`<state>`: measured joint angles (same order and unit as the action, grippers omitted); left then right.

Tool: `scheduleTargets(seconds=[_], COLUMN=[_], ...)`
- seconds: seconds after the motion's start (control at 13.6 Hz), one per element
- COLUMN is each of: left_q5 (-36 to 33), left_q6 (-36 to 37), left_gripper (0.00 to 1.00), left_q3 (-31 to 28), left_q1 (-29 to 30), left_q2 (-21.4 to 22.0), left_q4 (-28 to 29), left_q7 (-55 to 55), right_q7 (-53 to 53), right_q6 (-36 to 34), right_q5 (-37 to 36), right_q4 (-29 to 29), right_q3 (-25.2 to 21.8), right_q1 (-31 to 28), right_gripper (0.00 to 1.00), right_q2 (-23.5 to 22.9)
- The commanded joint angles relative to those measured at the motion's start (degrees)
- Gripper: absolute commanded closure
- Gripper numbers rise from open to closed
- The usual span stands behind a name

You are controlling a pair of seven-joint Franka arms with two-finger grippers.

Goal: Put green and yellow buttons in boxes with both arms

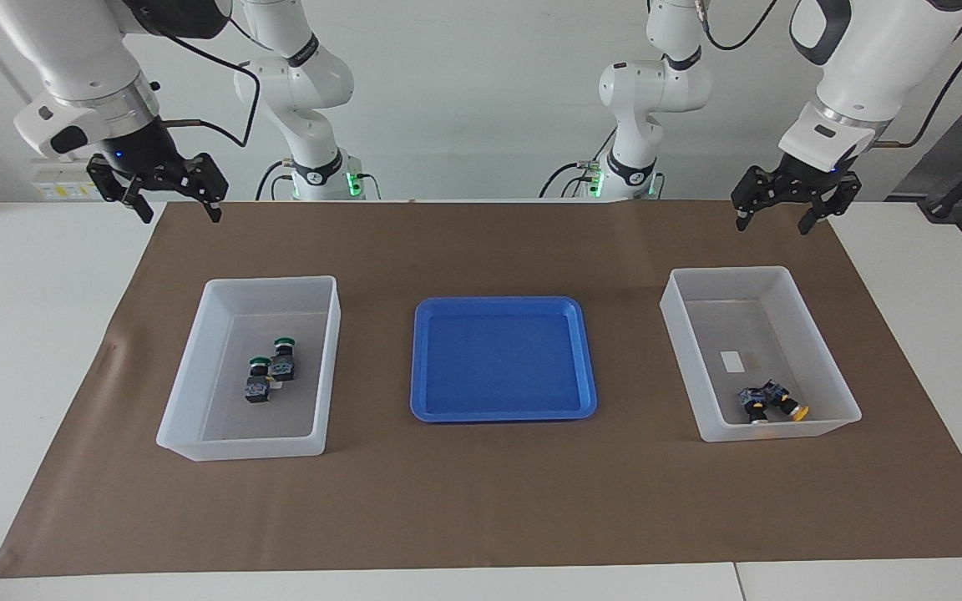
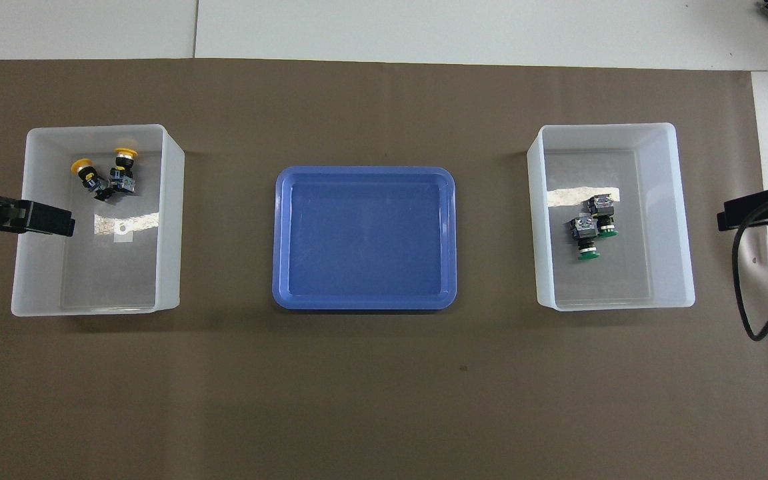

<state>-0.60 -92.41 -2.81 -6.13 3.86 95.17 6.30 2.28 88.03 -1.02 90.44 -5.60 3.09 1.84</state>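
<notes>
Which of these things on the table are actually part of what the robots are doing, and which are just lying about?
Part of the job:
- green buttons, in the box at the right arm's end
- yellow buttons, in the box at the left arm's end
- right gripper and left gripper, both raised, open, empty

Just lying about:
- blue tray
- brown mat

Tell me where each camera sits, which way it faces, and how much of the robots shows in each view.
Facing view: high across the table, looking at the robots; both arms show in part, the left gripper and right gripper open, raised over the brown mat's robot-side edge.
Overhead view: above the robots' end, looking steeply down; only the gripper tips show at the frame's sides.
Shared: the blue tray between two boxes, green buttons in the one at the right arm's end, yellow buttons in the one at the left arm's end.
</notes>
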Motion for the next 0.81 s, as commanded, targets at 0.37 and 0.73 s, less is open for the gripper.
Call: scheduleTargets(seconds=[0.37,0.73], left_q5=[1.3,1.0], left_q6=[4.9,4.3], left_gripper=[0.0,0.0], left_q3=[0.2,0.2], left_q1=[1.5,1.3], left_q2=[-2.7,-1.8], left_q4=[-5.1,-3.2], left_q7=[-2.5,-2.4], right_q7=[-0.6,-0.7], right_q6=[-1.1,-1.1], right_q5=[1.1,1.1], right_q4=[-0.1,0.2], right_q3=[0.4,0.4], right_q1=[-0.5,-0.3], right_gripper=[0.0,0.0], right_q2=[1.2,1.2])
